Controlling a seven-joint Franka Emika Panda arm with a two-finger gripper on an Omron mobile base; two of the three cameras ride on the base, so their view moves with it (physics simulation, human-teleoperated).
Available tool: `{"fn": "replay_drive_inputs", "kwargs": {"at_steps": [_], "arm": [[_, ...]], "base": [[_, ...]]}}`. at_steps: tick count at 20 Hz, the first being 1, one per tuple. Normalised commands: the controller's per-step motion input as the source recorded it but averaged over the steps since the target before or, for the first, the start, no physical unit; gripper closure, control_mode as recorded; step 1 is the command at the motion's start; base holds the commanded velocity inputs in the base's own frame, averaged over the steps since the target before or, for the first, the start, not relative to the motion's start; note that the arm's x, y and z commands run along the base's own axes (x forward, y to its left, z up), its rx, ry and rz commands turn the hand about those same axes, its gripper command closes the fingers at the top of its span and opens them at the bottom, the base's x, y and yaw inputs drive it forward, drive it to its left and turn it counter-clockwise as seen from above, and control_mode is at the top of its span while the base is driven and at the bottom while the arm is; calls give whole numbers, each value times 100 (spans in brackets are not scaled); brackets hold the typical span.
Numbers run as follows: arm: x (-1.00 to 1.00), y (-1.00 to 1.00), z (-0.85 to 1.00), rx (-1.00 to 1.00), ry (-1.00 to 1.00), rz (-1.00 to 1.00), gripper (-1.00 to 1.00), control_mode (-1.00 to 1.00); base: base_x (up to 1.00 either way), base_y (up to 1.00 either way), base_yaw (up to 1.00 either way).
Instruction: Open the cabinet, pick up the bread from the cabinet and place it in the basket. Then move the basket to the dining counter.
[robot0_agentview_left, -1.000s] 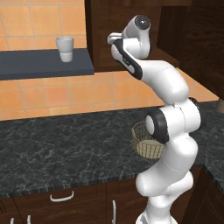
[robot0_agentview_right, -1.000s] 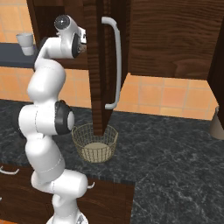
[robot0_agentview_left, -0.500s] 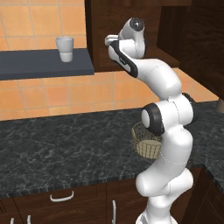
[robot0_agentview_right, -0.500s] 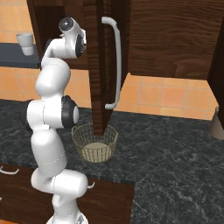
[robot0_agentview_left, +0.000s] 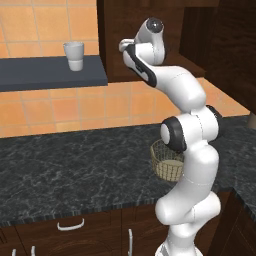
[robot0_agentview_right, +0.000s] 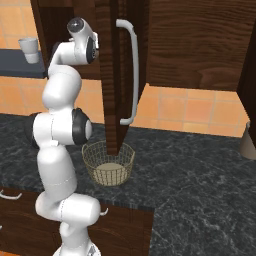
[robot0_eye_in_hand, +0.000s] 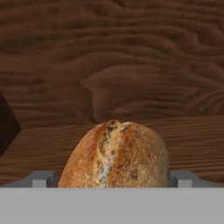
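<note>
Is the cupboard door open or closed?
Open. The cabinet door swings out edge-on over the basket, and the bread sits on the shelf inside.

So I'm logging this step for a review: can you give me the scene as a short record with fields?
cabinet door: swung open, its edge and long silver handle face the right base camera
bread: on the wooden cabinet shelf, between the two fingertips, gripped
tool: closed, one fingertip on each side of the bread
basket: on the black counter below the open door, no bread in it
cup: upright on the dark wall shelf
</note>
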Motion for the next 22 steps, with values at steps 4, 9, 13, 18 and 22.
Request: {"fn": "replay_drive_inputs", "kwargs": {"at_steps": [4, 9, 13, 18, 22], "arm": [[0, 0, -9, 1, 0, 0, 100, -100], [-46, 0, -15, -8, -10, 0, 100, -100], [-88, 0, -6, -10, -11, 0, 100, -100], [-100, -4, 20, 2, -2, 0, 100, -100], [-100, -9, 34, 10, 0, 0, 100, -100]], "base": [[0, 0, 0], [0, 0, 0], [0, 0, 0], [0, 0, 0], [0, 0, 0]]}}
